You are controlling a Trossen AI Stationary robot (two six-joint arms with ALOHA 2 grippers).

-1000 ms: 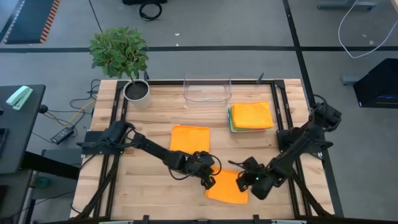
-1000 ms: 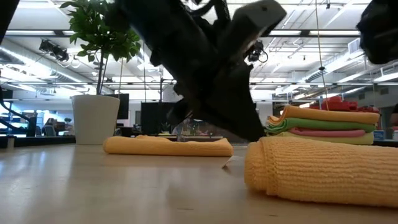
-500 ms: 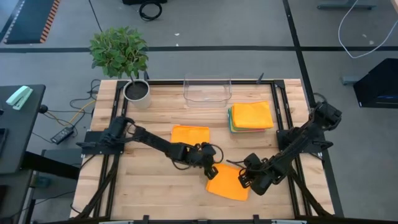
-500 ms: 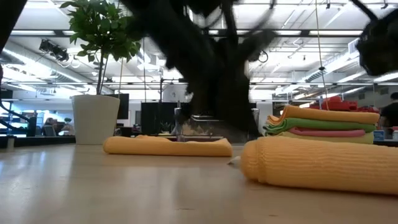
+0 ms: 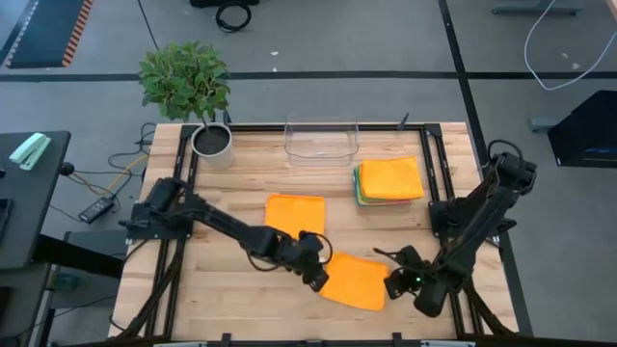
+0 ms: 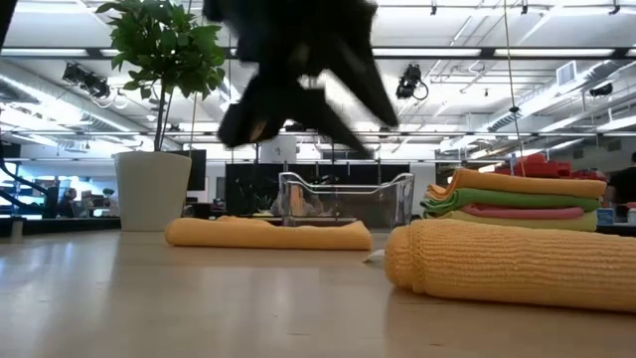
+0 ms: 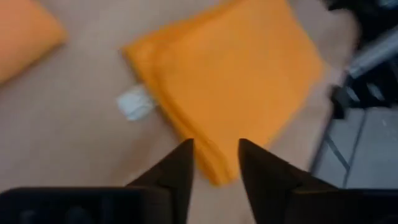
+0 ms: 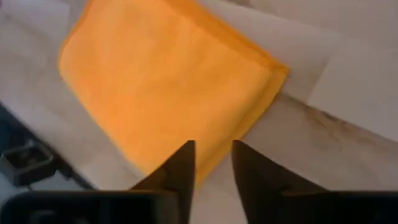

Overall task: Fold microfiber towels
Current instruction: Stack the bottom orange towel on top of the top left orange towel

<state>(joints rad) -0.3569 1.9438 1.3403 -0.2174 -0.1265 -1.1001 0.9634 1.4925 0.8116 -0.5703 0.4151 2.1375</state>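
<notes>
Nearest the front edge of the desk lies a folded orange towel, a soft, nubbly rectangle with a rounded fold and a small white tag poking out at one edge. The left end effector sits just beside this towel on one side and the right end effector just beside it on the other; both show a narrow gap between their dark fingers and neither holds anything. So this fold looks finished and released.

Beyond that towel, toward the middle of the desk, a second orange towel already lies folded flat. Farther back and to the right of it, a stack of towels waits, orange on top with green, pink and yellow edges showing. A clear plastic bin stands behind the front towel at the far edge, beside a potted plant. Judging by the stack, several towels are left to fold.
</notes>
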